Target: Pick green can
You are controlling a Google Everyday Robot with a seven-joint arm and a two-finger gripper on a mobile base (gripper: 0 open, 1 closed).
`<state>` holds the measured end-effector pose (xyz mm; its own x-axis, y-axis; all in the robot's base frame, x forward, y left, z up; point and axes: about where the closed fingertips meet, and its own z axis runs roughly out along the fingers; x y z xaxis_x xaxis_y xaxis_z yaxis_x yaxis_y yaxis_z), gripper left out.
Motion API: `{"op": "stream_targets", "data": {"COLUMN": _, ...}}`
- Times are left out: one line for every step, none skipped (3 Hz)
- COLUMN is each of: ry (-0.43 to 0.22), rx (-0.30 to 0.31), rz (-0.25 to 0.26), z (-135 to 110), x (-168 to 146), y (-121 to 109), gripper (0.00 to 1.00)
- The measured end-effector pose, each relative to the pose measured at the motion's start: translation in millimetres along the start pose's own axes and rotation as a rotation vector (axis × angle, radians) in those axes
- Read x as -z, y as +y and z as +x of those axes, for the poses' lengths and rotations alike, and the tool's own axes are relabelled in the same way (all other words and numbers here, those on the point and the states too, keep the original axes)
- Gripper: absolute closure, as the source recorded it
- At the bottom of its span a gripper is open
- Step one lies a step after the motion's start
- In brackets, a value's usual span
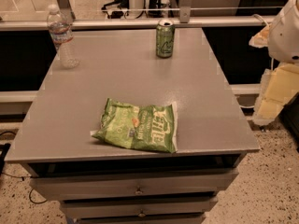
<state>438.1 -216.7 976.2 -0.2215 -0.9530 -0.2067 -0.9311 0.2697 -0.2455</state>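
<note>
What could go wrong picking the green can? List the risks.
The green can stands near the far edge of the table; a nudge could knock it off the back. The gripper is off the table's right side, far from the can: a long reach. The chip bag is green too and could be mistaken for it.

Gripper (275, 90) is cut off by the right edge, just off the right side of the table (117, 78). White arm housing (286, 29) above it is clipped too. Lowest drawer (140, 217) is cut by the bottom edge. Markings on green can (164, 39) and label on bottle (60, 31) can't be read.
</note>
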Motion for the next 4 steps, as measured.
{"op": "stream_targets", "data": {"ry": -0.001, "rx": -0.003, "rz": 0.009, "z": -2, "x": 1, "y": -1, "gripper": 0.00}}
{"op": "stream_targets", "data": {"ry": -0.075, "rx": -0.030, "rz": 0.014, "z": -17, "x": -10, "y": -9, "gripper": 0.00}}
{"op": "stream_targets", "data": {"ry": -0.229, "rx": -0.061, "rz": 0.029, "z": -46, "x": -34, "y": -39, "gripper": 0.00}}
{"op": "stream_targets", "data": {"ry": -0.388, "rx": -0.110, "rz": 0.037, "z": -74, "x": -58, "y": -78, "gripper": 0.00}}
